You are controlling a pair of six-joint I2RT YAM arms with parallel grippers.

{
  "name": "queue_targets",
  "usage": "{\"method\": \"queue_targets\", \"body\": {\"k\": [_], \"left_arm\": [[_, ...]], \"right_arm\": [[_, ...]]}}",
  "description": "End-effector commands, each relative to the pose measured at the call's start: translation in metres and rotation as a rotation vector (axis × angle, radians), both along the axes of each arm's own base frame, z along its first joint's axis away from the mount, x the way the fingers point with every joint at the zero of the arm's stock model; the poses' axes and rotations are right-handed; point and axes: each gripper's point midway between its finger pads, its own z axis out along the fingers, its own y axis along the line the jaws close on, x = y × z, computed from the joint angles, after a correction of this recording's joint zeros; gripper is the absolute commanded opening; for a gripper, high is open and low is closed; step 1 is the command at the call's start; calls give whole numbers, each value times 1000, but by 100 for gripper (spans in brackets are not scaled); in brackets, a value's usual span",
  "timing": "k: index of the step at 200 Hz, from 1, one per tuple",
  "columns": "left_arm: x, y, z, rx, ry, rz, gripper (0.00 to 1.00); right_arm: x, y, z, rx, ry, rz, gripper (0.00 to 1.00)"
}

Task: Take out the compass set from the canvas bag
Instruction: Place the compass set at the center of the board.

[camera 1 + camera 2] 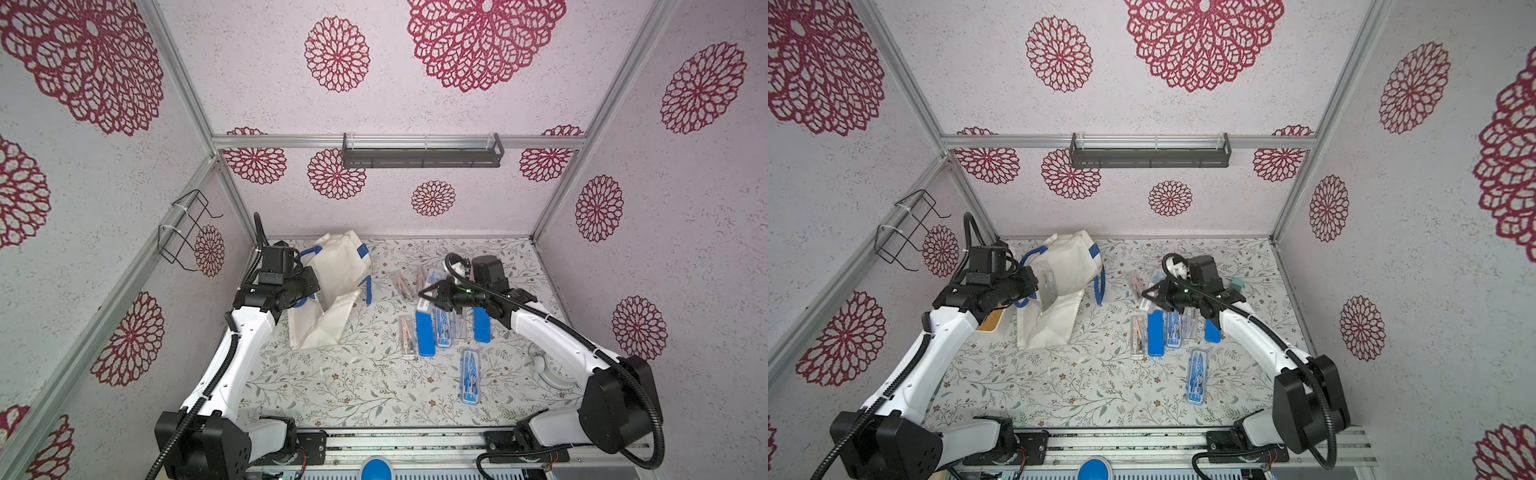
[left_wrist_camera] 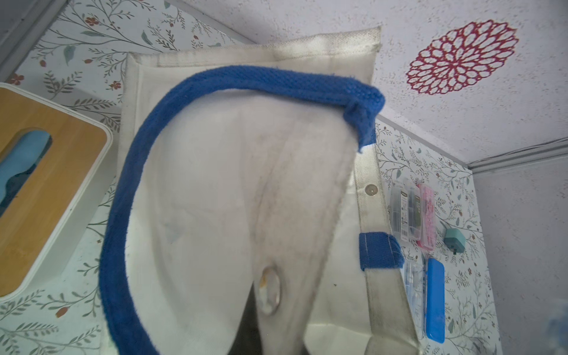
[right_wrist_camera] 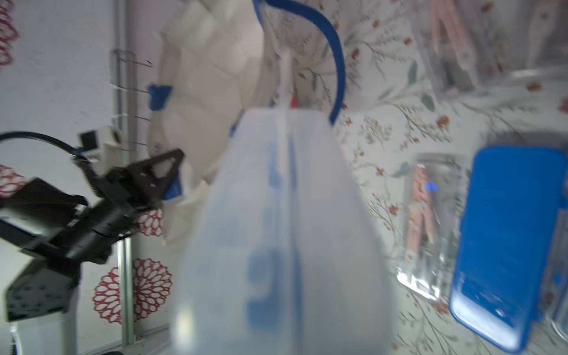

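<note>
Jaws pinch tight: left gripper (image 1: pixel 311 286) holds the bag (image 1: pixel 340 266) up and open, right gripper (image 1: pixel 430 296) holds 1 clear case (image 3: pixel 282 230), maybe to put down.

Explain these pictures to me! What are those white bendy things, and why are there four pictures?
Those white bendy things are two robot arms. Each ends in a gripper, a pincher like two fingers. Two pictures look down on the whole table from above; the other two come from small cameras on the arms' wrists, so things look big and close. The left gripper is shut on the canvas bag, holding part of it up. The right gripper is shut on a see-through compass set, blurry because it is so near the camera. On the flowery table lie more cases, some blue, some clear with pink compasses inside. A box with a wooden lid sits beside the bag.
</note>
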Motion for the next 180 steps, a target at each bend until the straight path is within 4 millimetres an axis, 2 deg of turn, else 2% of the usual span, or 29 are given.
{"method": "queue_targets", "body": {"k": [1, 32, 66, 91, 123, 180], "left_arm": [[-1, -18, 21, -43, -69, -98, 0], [1, -32, 28, -38, -85, -159, 0], [2, -48, 38, -41, -103, -215, 0], [3, -57, 44, -49, -117, -244, 0], [3, -64, 50, -65, -131, -274, 0], [4, -70, 50, -80, -132, -286, 0]], "right_arm": [[-54, -24, -48, -198, 52, 82, 15], [-107, -32, -90, -304, 95, 108, 15], [-135, -38, -118, -288, 142, 61, 16], [-143, -44, -136, -289, 166, 37, 17], [-144, -43, -150, -302, 180, 34, 17], [-143, -42, -159, -333, 197, 33, 19]]}}
